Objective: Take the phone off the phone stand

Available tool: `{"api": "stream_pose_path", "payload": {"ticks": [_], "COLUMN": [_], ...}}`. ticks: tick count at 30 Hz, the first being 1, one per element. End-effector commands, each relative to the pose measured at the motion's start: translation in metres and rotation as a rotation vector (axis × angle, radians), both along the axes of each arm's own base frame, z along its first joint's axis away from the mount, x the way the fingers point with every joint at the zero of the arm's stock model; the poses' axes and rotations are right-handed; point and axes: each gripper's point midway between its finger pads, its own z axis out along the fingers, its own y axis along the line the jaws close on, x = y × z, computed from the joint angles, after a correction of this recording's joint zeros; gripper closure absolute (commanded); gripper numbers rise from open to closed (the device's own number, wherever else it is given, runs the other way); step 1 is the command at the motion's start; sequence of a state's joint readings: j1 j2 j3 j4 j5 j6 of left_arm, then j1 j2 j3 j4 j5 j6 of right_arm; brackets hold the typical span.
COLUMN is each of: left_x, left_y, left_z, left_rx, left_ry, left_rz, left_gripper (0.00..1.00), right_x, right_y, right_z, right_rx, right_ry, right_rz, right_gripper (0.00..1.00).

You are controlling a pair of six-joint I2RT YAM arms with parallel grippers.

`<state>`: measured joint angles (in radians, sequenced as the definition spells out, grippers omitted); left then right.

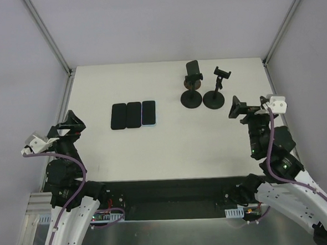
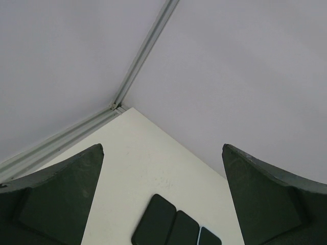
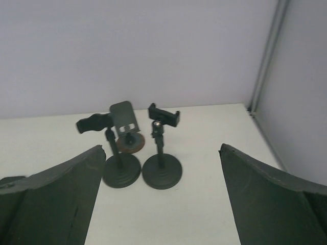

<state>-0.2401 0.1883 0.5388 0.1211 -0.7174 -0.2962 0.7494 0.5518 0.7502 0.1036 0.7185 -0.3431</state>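
Three stands are grouped at the back right of the table. A small stand with a brown round base (image 3: 130, 143) carries an upright dark slab (image 1: 192, 70), seen as a grey plate (image 3: 123, 117) in the right wrist view. I cannot tell whether it is the phone or the stand's back. A black round-base stand (image 3: 121, 171) has a dark clamp head (image 3: 94, 123). Another black stand (image 3: 162, 174) has an empty clamp (image 3: 164, 115). My right gripper (image 3: 162, 148) is open and empty, short of the stands (image 1: 237, 108). My left gripper (image 1: 73, 121) is open and empty at the left edge.
Three phones lie flat side by side at mid-left: two black ones (image 1: 118, 116) (image 1: 133, 114) and one with a light blue edge (image 1: 148, 113). They also show in the left wrist view (image 2: 156, 227). White walls with metal corner posts (image 1: 47, 35) enclose the table.
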Motion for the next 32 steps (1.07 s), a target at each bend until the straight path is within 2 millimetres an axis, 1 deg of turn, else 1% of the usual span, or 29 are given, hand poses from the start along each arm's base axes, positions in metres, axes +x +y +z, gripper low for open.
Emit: {"api": "stream_pose_path", "payload": {"ticks": [1,2,5,6,7,9,12,14,23,32], "left_x": [-0.009,-0.008,-0.007,-0.007,-0.007,-0.005,-0.002,-0.001,0.008,0.009], "left_y": [0.01,0.01,0.012,0.012,0.013,0.013,0.015,0.015,0.012,0.01], "left_z": [0.017,0.015,0.014,0.013,0.014,0.011,0.008,0.007,0.002,0.001], "left_rx": [0.03,0.037,0.056,0.061,0.065,0.077,0.095,0.102,0.122,0.131], "left_ry": [-0.073,-0.064,-0.046,-0.043,-0.04,-0.025,0.0,0.012,0.045,0.052], "left_rz": [0.056,0.061,0.073,0.076,0.081,0.085,0.102,0.105,0.096,0.086], "left_gripper": [0.01,0.01,0.01,0.01,0.01,0.01,0.01,0.01,0.01,0.01], "right_x": [-0.018,-0.024,-0.03,-0.031,-0.03,-0.029,-0.024,-0.022,-0.025,-0.026], "right_y": [-0.056,-0.063,-0.074,-0.074,-0.073,-0.073,-0.068,-0.066,-0.071,-0.072], "right_z": [-0.001,0.0,-0.009,-0.01,-0.016,-0.018,-0.023,-0.023,-0.02,-0.019], "right_rx": [-0.098,-0.111,-0.117,-0.114,-0.118,-0.12,-0.153,-0.17,-0.198,-0.208], "right_ry": [-0.015,-0.024,-0.025,-0.027,-0.027,-0.031,-0.023,-0.014,-0.038,-0.051], "right_rz": [-0.223,-0.235,-0.269,-0.268,-0.264,-0.27,-0.266,-0.267,-0.279,-0.28], "right_gripper": [0.04,0.04,0.04,0.04,0.04,0.04,0.04,0.04,0.04,0.04]}}
